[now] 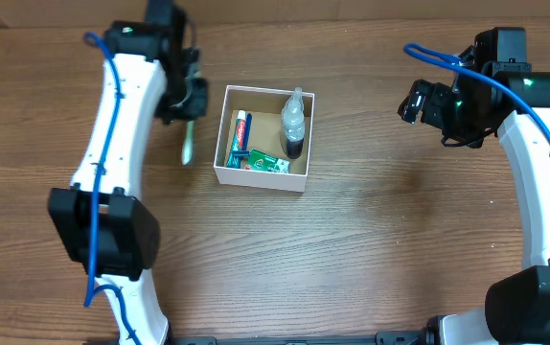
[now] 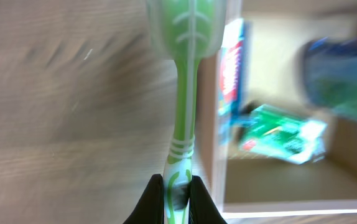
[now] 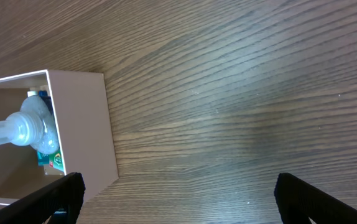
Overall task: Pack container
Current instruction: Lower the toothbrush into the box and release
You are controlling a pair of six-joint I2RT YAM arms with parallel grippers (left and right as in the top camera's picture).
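Observation:
The container [image 1: 219, 134] is a square white-walled box with a brown inside, near the table's middle. It holds a toothpaste tube [image 1: 240, 131], a green packet [image 1: 267, 163] and a clear bottle with a dark base [image 1: 294, 120]. My left gripper [image 2: 178, 198] is shut on a green and white toothbrush [image 2: 185, 112], held just left of the container [image 2: 211, 149]; the toothbrush also shows in the overhead view [image 1: 188, 142]. My right gripper [image 3: 178, 193] is open and empty over bare table right of the container [image 3: 88, 124].
The table is dark wood [image 1: 400, 220]. The left arm [image 1: 122, 115] reaches along the table's left side, the right arm [image 1: 543, 153] along the right side.

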